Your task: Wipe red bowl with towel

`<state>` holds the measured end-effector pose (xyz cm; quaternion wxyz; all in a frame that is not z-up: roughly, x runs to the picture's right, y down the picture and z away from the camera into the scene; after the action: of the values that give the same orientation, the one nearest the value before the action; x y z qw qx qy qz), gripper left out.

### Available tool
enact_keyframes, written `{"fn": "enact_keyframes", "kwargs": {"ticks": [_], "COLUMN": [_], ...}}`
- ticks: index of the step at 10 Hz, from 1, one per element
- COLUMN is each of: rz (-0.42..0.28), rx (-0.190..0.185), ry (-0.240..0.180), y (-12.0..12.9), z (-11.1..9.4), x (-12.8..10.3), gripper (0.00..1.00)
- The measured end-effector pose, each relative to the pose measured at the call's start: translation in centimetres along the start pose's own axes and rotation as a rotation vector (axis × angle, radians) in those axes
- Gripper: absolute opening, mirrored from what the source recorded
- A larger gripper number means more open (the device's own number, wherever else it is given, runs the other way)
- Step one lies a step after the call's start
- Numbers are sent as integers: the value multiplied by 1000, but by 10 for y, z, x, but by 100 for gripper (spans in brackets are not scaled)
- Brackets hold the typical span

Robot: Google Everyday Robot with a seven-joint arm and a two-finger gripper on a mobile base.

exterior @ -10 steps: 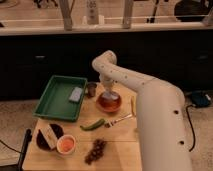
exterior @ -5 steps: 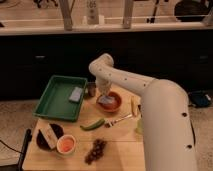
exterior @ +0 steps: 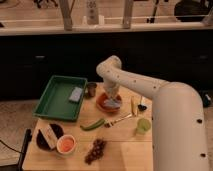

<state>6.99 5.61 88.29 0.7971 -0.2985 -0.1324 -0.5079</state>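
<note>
Gripper [exterior: 111, 98] hung low over the red bowl [exterior: 102, 105], wrist bent down from the arm's raised elbow; it was shut.

Towel [exterior: 114, 105] lay as a grey-blue wad directly beneath the gripper, inside the bowl, toward its right half; contact between gripper and cloth looked likely but was not certain.

Change noted: half a second earlier the gripper sat nearer the bowl's left edge, toward the metal cup [exterior: 91, 89]; by this moment it had swung back rightward, and the cloth showed on the right side with it; the bowl itself had hardly shifted on the table [exterior: 122, 152].

Reading: a back-and-forth stroke across the bowl's inside; the wipe judged under way, not finished, since orange-red surface showed bare on the left.

Outward: metal cup just beside the bowl's upper left, close enough to be knocked on a leftward stroke; green tray [exterior: 55, 102] farther left, holding a flat grey-blue block [exterior: 76, 94], untouched and apart from the work.
</note>
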Motion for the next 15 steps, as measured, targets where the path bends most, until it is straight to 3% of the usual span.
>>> {"fn": "enact_keyframes", "kwargs": {"ticks": [3, 5, 7, 10, 13, 15], "rz": [74, 115, 119, 57, -21, -106], "rx": [-15, -12, -6, -7, -11, -4], "ry": [11, 28, 36, 42, 31, -6], "y": [11, 0, -14, -46, -57, -55], "z": [2, 5, 5, 5, 4, 4], "x": [26, 49, 56, 45, 35, 13], "gripper": [0, 0, 0, 0, 0, 0]}}
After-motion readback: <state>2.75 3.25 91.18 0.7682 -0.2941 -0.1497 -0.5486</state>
